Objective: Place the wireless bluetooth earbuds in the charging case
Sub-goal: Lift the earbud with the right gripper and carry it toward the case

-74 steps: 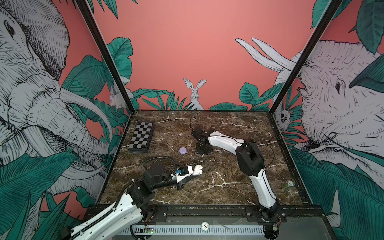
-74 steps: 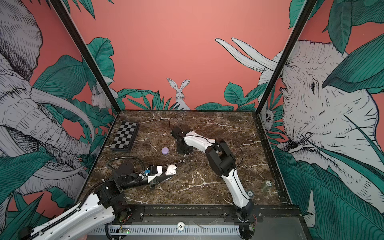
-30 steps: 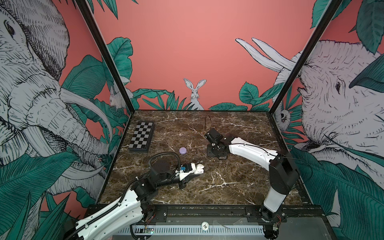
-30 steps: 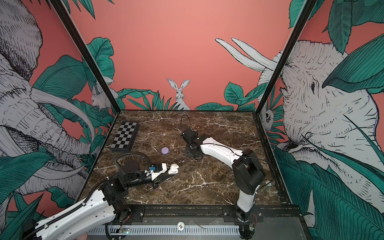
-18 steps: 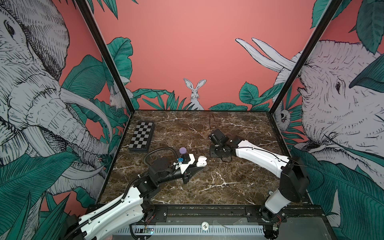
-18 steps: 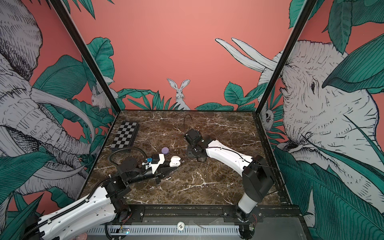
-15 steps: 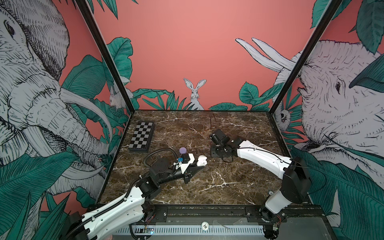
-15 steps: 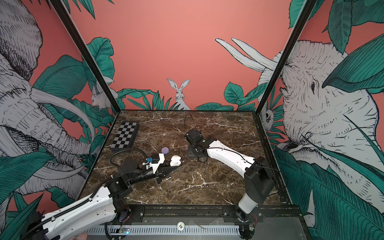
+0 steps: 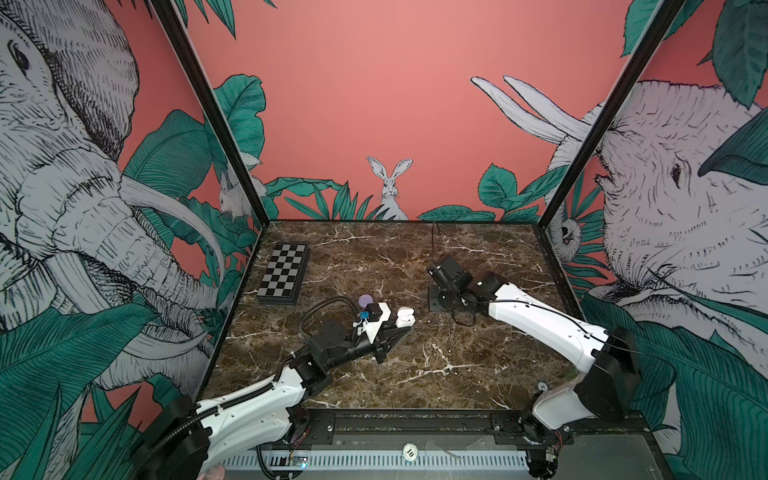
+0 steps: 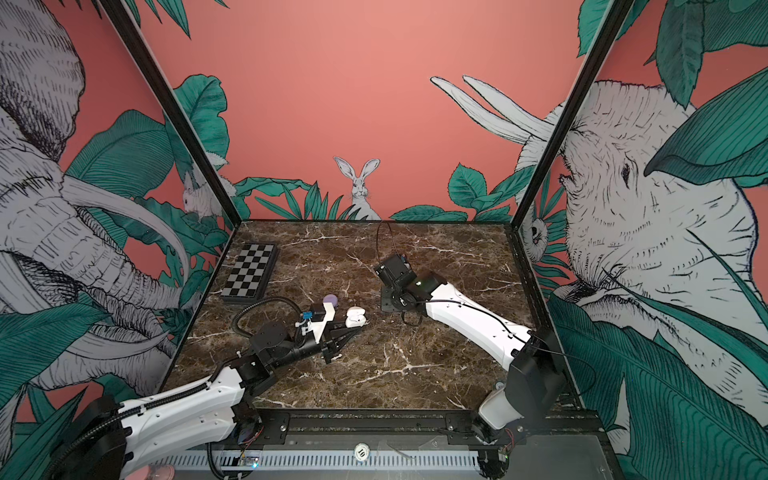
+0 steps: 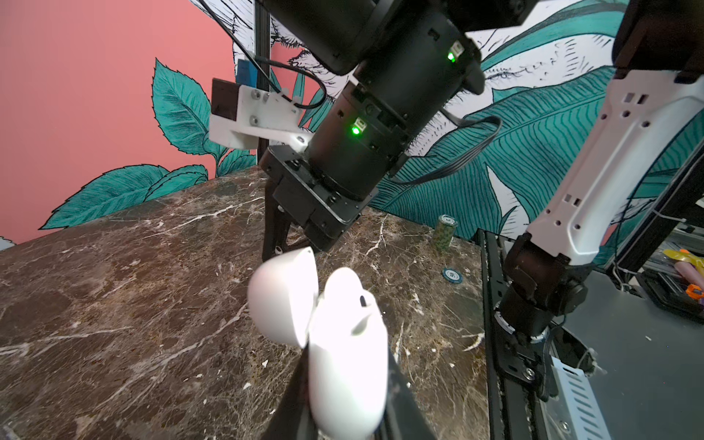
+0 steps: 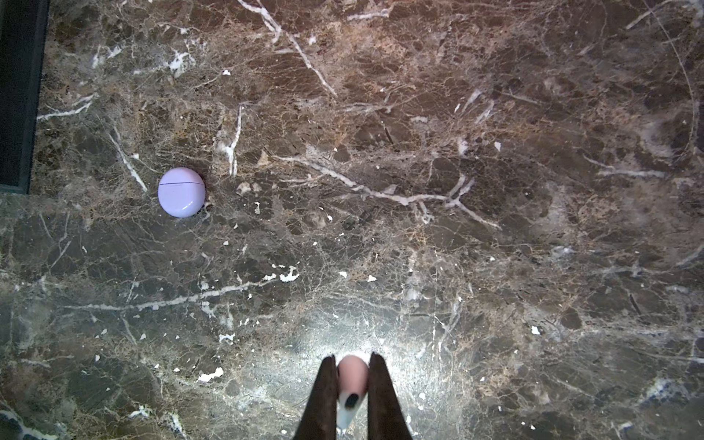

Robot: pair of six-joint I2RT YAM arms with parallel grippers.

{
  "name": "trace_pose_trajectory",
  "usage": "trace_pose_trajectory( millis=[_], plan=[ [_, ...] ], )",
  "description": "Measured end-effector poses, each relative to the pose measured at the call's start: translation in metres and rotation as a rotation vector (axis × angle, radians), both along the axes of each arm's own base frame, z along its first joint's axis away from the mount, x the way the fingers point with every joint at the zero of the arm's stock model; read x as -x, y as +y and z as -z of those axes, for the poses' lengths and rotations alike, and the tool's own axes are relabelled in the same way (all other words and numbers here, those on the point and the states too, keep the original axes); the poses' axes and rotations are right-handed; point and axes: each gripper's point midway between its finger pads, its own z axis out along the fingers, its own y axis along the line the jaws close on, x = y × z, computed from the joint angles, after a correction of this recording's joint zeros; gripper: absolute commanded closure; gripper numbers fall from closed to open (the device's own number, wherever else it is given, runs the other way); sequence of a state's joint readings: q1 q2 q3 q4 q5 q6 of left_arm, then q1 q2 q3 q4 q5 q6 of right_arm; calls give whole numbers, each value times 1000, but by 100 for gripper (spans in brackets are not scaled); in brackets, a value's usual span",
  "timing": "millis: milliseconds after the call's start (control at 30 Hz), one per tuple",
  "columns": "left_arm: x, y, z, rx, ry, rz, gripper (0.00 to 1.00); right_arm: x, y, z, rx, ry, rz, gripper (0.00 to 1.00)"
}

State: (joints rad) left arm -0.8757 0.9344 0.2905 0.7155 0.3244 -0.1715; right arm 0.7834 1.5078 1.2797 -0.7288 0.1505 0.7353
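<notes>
My left gripper (image 9: pixel 400 329) is shut on the white charging case (image 9: pixel 404 318), holding it above the table near the middle. In the left wrist view the charging case (image 11: pixel 344 343) sits between the fingers with its lid (image 11: pixel 284 297) swung open. My right gripper (image 9: pixel 441 300) points down just right of the case, apart from it. In the right wrist view it (image 12: pixel 352 367) is shut on a white earbud (image 12: pixel 352 377) above bare marble. The other earbud sits in the open case.
A closed lilac round case (image 9: pixel 365 299) lies on the marble just left of the held case and shows in the right wrist view (image 12: pixel 181 192). A folded chessboard (image 9: pixel 284 274) lies at the far left. A stack of chips (image 11: pixel 445 232) and a blue chip (image 11: pixel 452 275) sit near the right front.
Over the last second my left gripper carried the white case farther in, toward the right gripper. The right arm drew to the right, still holding the earbud.
</notes>
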Motion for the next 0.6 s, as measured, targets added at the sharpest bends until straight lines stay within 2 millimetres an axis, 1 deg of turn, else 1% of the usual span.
trace_pose_trajectory(
  millis=[200,333,467,600],
  plan=[
    [-6,-3,12,-1,25,-18,100,3,-2,-10,-3,-23,-9,100],
    [-8,-5,14,1,28,-19,100,6,-2,-19,-11,-41,-16,100],
    [-9,-7,15,2,27,-19,100,4,2,-33,-24,-68,-24,100],
    [-11,-8,17,2,27,-20,100,7,2,-48,-41,-97,-34,100]
  ],
)
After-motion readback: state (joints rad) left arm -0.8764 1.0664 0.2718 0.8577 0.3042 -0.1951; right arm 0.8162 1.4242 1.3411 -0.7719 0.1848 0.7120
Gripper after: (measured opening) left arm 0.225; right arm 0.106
